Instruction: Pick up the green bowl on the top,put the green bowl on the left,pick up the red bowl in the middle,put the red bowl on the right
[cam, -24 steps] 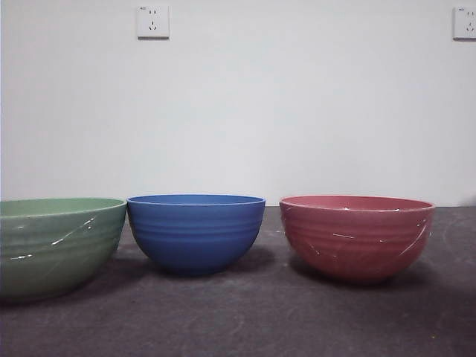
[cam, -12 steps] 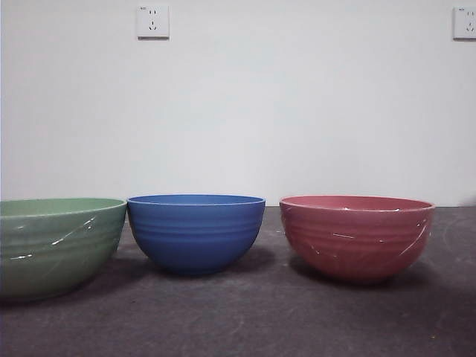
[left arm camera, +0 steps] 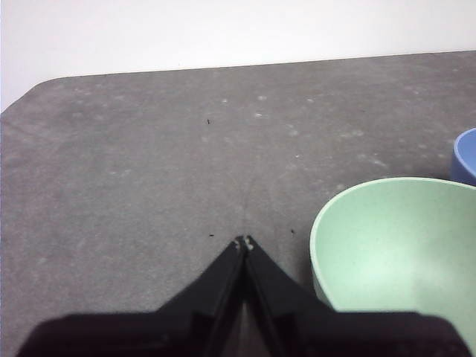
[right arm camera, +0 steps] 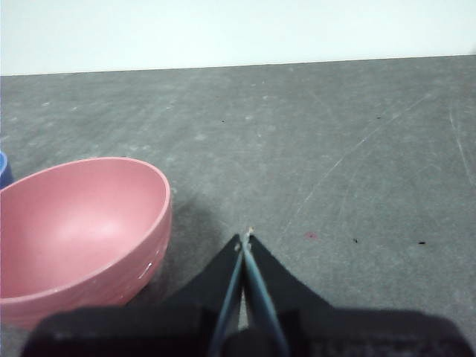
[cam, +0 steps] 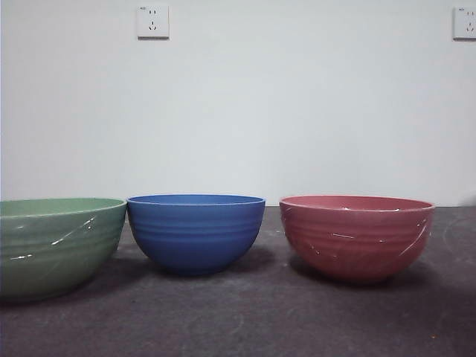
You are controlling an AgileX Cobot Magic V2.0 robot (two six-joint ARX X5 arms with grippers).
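A: Three bowls in a row on the grey surface [cam: 245,320]: green bowl [cam: 56,245] at left, blue bowl [cam: 195,232] in the middle (nearly touching the green rim), red bowl [cam: 355,236] at right, set apart.

B: Left tool [left arm camera: 243,242] pressed together, beside the green bowl. Right tool [right arm camera: 245,236] likewise closed, just beside the red. Open surface beyond both, toward the far edge.

— What are we seeing behind the table [cam: 245,320]?
— We're looking at a plain white wall [cam: 297,111]; two sockets [cam: 152,21] are sitting high on it, well apart.
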